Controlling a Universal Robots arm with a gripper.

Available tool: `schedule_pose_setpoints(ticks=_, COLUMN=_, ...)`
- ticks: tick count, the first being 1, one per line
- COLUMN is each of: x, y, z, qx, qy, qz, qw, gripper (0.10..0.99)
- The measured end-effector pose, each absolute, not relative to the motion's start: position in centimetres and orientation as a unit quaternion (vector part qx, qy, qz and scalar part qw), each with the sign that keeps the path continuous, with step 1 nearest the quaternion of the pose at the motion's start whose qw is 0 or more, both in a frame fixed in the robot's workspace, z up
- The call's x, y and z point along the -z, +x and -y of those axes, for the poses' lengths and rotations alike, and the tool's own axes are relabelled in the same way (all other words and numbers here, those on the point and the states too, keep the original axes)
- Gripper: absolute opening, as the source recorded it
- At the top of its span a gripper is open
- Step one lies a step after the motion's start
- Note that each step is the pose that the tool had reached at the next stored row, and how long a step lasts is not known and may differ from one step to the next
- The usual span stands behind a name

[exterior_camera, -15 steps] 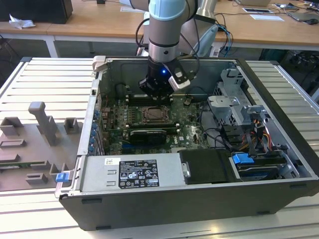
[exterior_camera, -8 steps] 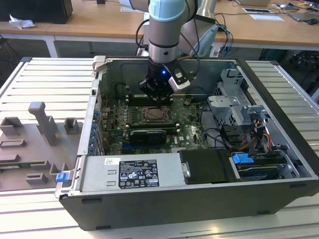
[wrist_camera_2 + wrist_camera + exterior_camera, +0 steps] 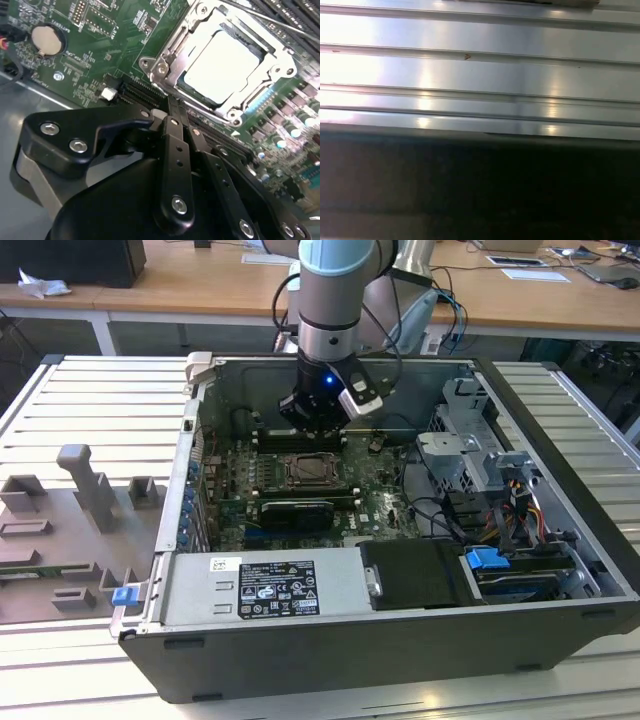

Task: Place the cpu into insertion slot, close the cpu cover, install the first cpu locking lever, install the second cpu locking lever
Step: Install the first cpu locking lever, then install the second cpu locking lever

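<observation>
One pale square cpu (image 3: 222, 62) under silvery cpu cover (image 3: 280, 62)

**Inspector A:** Exterior view: even, bright overhead light. The ribbed metal desk (image 3: 560, 420) is pale and slightly washed out, while the interior of the computer case (image 3: 300, 660) sits in soft shadow. A small blue lamp glows on the arm's wrist (image 3: 327, 380).

**Inspector B:** Noted. Second wrist view?

**Inspector A:** The cpu (image 3: 222, 62) face is blown out to near white by glare. The black gripper (image 3: 172, 122) body in the foreground is sharp and in focus; the green board (image 3: 100, 45) is acceptably sharp.

**Inspector B:** First wrist view?

**Inspector A:** Strong hot spots on the ribbed metal surface (image 3: 480, 75), brightest at one side. The other half is almost black and blurred, no detail recoverable.
</observation>
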State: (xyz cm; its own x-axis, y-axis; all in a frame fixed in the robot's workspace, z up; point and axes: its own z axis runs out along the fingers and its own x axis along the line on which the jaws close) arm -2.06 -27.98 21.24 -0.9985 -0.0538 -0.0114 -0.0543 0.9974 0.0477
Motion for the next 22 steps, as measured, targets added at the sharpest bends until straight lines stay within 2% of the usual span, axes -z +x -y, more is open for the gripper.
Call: schedule_pose_setpoints(ticks=22, x=-21.73, y=-2.07, z=28.73, qx=-0.024, qy=-0.027, qz=-0.999, qw=0.005, gripper=0.106)
